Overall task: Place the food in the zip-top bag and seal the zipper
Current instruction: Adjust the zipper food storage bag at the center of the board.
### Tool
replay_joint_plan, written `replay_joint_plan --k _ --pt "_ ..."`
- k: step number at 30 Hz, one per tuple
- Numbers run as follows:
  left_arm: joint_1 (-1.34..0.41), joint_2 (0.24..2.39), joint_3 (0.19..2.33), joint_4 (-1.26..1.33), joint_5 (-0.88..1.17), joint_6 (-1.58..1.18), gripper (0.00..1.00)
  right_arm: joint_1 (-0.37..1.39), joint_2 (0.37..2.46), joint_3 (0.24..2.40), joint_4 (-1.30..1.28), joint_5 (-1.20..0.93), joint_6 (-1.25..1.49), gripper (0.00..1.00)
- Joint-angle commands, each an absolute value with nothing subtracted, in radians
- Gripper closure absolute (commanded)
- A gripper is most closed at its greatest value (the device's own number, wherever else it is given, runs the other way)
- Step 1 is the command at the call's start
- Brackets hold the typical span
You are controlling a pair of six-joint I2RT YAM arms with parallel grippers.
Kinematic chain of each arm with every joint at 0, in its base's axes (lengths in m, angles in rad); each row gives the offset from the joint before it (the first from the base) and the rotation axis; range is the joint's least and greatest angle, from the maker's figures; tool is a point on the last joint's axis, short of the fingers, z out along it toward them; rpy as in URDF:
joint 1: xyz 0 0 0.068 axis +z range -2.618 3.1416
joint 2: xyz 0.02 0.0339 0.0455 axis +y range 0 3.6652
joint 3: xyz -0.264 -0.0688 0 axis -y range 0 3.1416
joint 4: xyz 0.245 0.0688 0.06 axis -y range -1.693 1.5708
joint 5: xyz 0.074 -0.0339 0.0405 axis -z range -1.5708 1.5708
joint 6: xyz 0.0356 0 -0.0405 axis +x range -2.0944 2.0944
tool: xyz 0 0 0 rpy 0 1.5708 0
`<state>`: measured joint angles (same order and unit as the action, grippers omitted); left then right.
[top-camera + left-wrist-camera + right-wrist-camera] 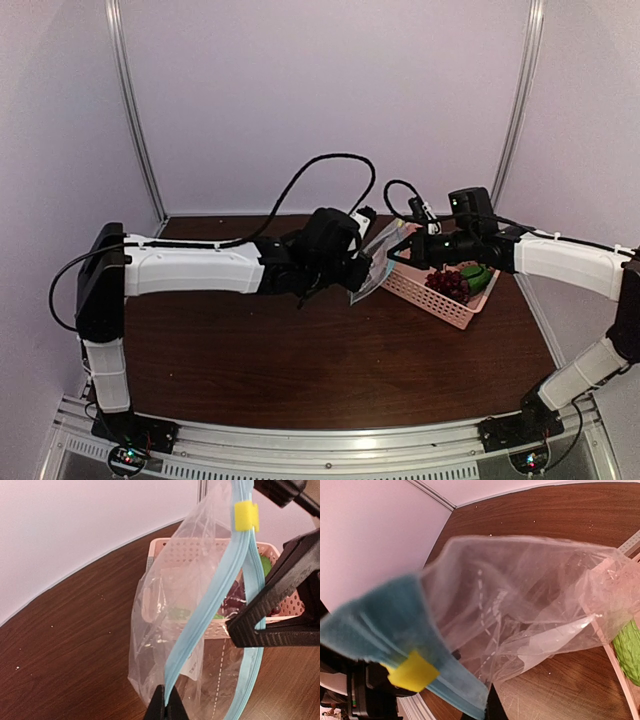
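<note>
so, you're barely started: your left gripper [166,706] and right gripper [250,630] each pinch the zipper [210,615], holding the empty zip-top bag [170,630] open above the table [300,350]; grapes [447,283] and green vegetable [478,278] lie unbagged in the pink basket [440,305].

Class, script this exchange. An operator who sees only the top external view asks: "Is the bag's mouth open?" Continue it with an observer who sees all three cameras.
Observer: Yes. In the left wrist view the bag has its two blue zipper strips bowed apart.
Operator: What grips them?
Observer: The left claw pinches one strip, the right claw the other.
Operator: Anything inside yet?
Observer: No. The right wrist view shows only the wooden table and part of the pink basket through the clear plastic.
</note>
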<state>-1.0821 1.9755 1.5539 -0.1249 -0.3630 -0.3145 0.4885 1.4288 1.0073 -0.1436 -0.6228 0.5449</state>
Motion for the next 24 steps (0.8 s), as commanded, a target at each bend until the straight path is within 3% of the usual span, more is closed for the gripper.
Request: replay_joint_plan --k 1,14,16,20,24 --pt "-1.065 1.893 1.533 -0.115 -0.372 -0.275 1.0 0.491 1.403 0.996 -0.152 -0.58 0.518 1.0" --pt "-1.041 1.867 1.525 -0.172 -0.342 -0.244 1.0 0.491 1.41 1.032 -0.164 -0.652 0.442 1.0" --pt "-1.038 1.865 1.526 -0.183 -0.337 -0.24 1.0 0.491 1.409 1.062 -0.184 -0.691 0.403 0.93" --pt "-1.027 1.852 1.523 -0.221 -0.324 -0.237 1.0 0.483 1.406 1.156 -0.313 -0.745 0.271 0.67" --pt "-1.013 1.81 1.509 -0.291 -0.345 -0.217 1.0 0.44 1.408 1.254 -0.523 -0.802 0.086 0.54"
